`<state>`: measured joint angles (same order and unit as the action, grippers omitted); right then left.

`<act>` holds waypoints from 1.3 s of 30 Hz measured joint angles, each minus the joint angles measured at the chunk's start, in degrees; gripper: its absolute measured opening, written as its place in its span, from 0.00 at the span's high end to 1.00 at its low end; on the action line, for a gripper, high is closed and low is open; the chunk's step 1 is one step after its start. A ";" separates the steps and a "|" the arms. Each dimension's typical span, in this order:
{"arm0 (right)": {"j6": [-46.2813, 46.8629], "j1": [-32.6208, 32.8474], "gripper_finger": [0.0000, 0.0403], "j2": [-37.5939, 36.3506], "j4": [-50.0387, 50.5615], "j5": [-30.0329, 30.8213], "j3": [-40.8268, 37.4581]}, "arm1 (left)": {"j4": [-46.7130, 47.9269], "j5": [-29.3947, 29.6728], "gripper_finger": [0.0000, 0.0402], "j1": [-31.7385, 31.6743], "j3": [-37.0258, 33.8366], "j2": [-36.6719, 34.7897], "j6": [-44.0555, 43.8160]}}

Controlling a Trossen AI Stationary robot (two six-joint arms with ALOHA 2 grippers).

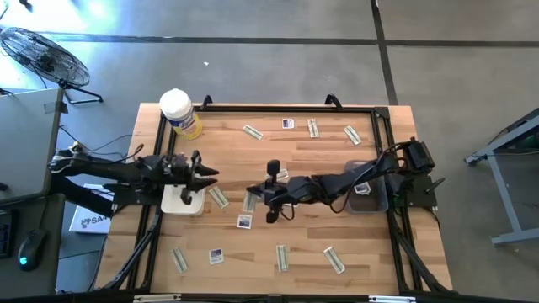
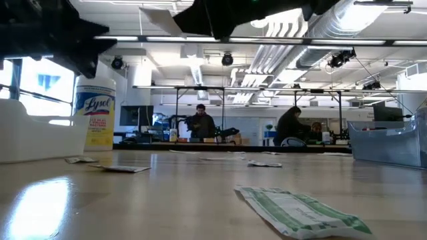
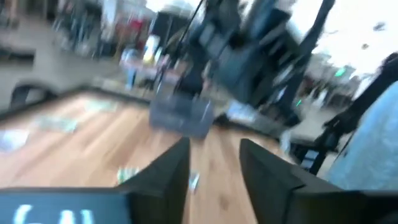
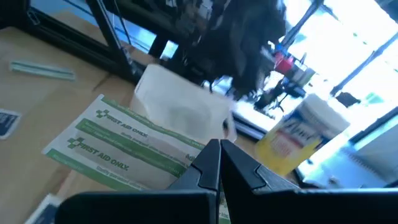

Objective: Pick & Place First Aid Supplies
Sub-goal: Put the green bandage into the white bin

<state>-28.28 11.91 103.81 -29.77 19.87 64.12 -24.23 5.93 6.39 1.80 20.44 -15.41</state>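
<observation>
High view is showing the first aid packets lying scattered flat over the wooden table (image 1: 303, 156): roughly nine greenish-tan strips (image 1: 218, 197) and four or five white squares (image 1: 244, 221). The right gripper (image 1: 271, 191) is hovering mid-table with its fingers pinched together on one strip (image 4: 134, 146). The left gripper (image 1: 200, 170), fingers apart and holding nothing, is hanging over a white bin (image 1: 184, 201) near the yellow canister (image 1: 180, 113). Two people are sitting in the workshop room behind.
</observation>
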 joint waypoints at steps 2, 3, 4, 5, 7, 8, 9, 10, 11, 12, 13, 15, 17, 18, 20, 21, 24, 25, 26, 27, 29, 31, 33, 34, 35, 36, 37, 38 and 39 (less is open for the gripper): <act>-2.61 -0.01 1.00 0.00 0.61 0.91 1.15 | 0.08 -0.14 0.59 -0.02 1.31 4.16 -1.63; -3.87 -0.01 1.00 0.00 1.13 2.06 1.60 | -1.41 -0.63 0.57 -0.02 2.12 6.29 -3.17; -4.79 -0.01 1.00 0.00 1.57 3.05 1.95 | -3.22 -0.90 0.56 -0.02 2.90 8.33 -5.12; -5.39 -0.01 1.00 0.00 2.11 3.76 2.22 | -4.73 -1.06 0.54 0.00 3.74 10.45 -6.80; -6.40 -0.02 1.00 0.02 3.43 4.14 2.61 | -6.60 -1.62 0.53 0.00 5.32 14.78 -9.90; -6.66 -0.03 1.00 0.02 4.03 4.16 2.68 | -6.99 -2.47 0.53 -0.02 6.19 16.84 -10.70; -6.68 -0.03 1.00 0.02 4.83 4.45 2.68 | -7.51 -3.47 0.53 -0.02 7.01 18.76 -11.32; -6.67 -0.01 1.00 0.02 6.04 4.99 2.68 | -8.49 -4.54 0.53 0.00 7.83 20.43 -12.18; -6.66 -0.01 1.00 0.04 7.20 5.68 2.66 | -9.47 -5.57 0.53 0.00 8.93 22.06 -12.97; -6.66 -0.01 1.00 0.07 8.18 6.37 2.57 | -9.90 -5.87 0.53 0.02 10.05 23.61 -13.65; -6.65 -0.01 1.00 0.10 8.76 6.70 2.53 | -9.85 -5.86 0.52 0.00 10.86 25.13 -14.53; -6.63 -0.01 1.00 0.11 8.89 6.33 2.53 | -9.19 -5.44 0.52 0.00 12.14 28.48 -16.04; -6.66 -0.01 1.00 0.11 8.51 6.32 2.53 | -9.18 -4.54 0.52 -0.02 13.49 32.06 -16.89; -6.66 -0.01 1.00 0.11 8.53 6.51 2.53 | -9.25 -3.81 0.52 -0.02 14.23 33.75 -17.07; -6.66 -0.03 1.00 0.11 8.56 6.50 2.53 | -9.85 -2.52 0.52 -0.02 15.84 37.31 -17.45; -6.66 -0.12 1.00 0.11 8.57 6.35 2.53 | -10.58 -2.17 0.52 -0.02 16.43 39.00 -17.44; -6.40 -0.19 1.00 0.11 9.57 6.54 2.53 | -12.48 -2.96 0.52 -0.02 18.33 43.20 -16.82; -6.35 -0.20 1.00 0.11 9.76 6.56 2.53 | -12.54 -3.90 0.52 -0.02 19.04 44.23 -16.54; -6.35 -0.21 1.00 0.11 9.76 6.56 2.53 | -12.57 -4.50 0.52 0.00 19.62 45.17 -16.38; -6.32 -0.21 1.00 0.11 9.59 6.53 2.53 | -12.61 -5.11 0.52 0.00 20.08 45.95 -16.34; -6.31 -0.27 1.00 0.11 9.53 6.10 2.53 | -12.56 -5.30 0.52 0.00 20.72 47.08 -16.32; -6.30 -0.27 1.00 0.11 9.52 6.23 2.53 | -12.80 -5.14 0.52 0.00 21.17 48.10 -16.30; -6.26 -0.27 1.00 0.11 9.49 6.32 2.53 | -13.15 -4.48 0.53 0.00 21.14 48.56 -15.94; -6.26 -0.27 1.00 0.11 9.45 6.03 2.53 | -13.61 -3.78 0.53 -0.01 21.14 48.82 -15.84; -6.19 -0.29 1.00 0.11 9.39 5.60 2.53 | -13.53 -3.11 0.55 0.00 21.14 48.87 -15.82; -5.74 -0.27 1.00 0.11 9.29 5.31 2.53 | -13.34 -2.54 0.56 0.00 21.14 48.88 -15.80; -5.02 -0.29 1.00 0.11 9.24 5.27 2.53 | -13.35 -2.34 0.59 0.00 21.14 48.88 -15.74; -4.30 -0.35 1.00 0.11 9.25 5.30 2.53 | -13.39 -2.18 0.62 0.00 21.14 48.88 -15.61; -3.76 -0.40 1.00 0.11 9.26 5.36 2.53 | -13.40 -2.08 0.66 0.00 21.14 48.88 -15.23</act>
<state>-32.04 11.51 103.92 -20.51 25.24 66.65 -37.63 3.85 6.39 22.94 69.32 -30.63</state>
